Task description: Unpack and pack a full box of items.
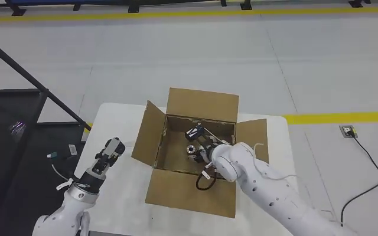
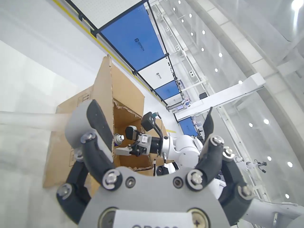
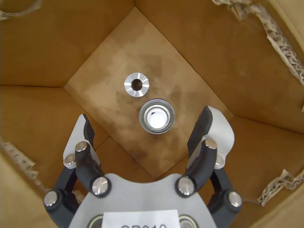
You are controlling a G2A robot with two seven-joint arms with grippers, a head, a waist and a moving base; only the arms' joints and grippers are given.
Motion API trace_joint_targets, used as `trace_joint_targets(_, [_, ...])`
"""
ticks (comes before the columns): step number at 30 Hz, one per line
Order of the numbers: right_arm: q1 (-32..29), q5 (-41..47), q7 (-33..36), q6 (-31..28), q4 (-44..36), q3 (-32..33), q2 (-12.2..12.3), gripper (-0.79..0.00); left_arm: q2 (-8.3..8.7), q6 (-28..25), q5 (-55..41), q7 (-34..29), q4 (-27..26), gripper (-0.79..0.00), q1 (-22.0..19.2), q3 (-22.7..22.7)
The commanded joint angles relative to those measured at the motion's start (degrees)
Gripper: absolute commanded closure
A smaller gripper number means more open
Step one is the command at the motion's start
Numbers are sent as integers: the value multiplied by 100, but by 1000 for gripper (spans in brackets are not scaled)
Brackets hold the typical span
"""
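Now, main risk: the can [image 3: 156, 119] and the metal cone-topped piece [image 3: 136, 84] stand just beside each other, so a finger coming down off-centre would likely knock the neighbour or tip the can.
Second risk: the torn cardboard edges [image 3: 273, 24] of the box [image 1: 201, 105] could snag the wrist or cable on the way out, since the right arm sits deep between the walls.
Right arm [image 1: 266, 183]: bent over the near wall, wrist pointing at a steep slant down into the box.
Right jaws: spread wide and empty, hanging above the can, one finger on each side of it.
Left arm [image 1: 88, 183]: over the table [image 1: 118, 206] beside the box's left flap, wrist tipped upward.
Left jaws: released, nothing between them.
Can: upright on the box floor, near the middle.
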Motion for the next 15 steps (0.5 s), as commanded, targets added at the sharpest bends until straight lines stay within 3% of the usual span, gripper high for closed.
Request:
trace_joint_targets(1, [61, 41, -8, 12, 206, -35, -62, -357, 0, 0, 0, 0, 0, -785, 0, 0])
trace_joint_targets(8, [152, 112, -33, -17, 586, -35, -207, -151, 0, 0, 0, 0, 0, -785, 0, 0])
trace_joint_targets(10, [164, 79, -14, -2, 635, -7, -227, -28, 0, 0, 0, 0, 0, -785, 0, 0])
trace_joint_targets(15, [151, 57, 57, -37, 622, 109, -251, 0, 0, 0, 0, 0, 0, -785, 0, 0])
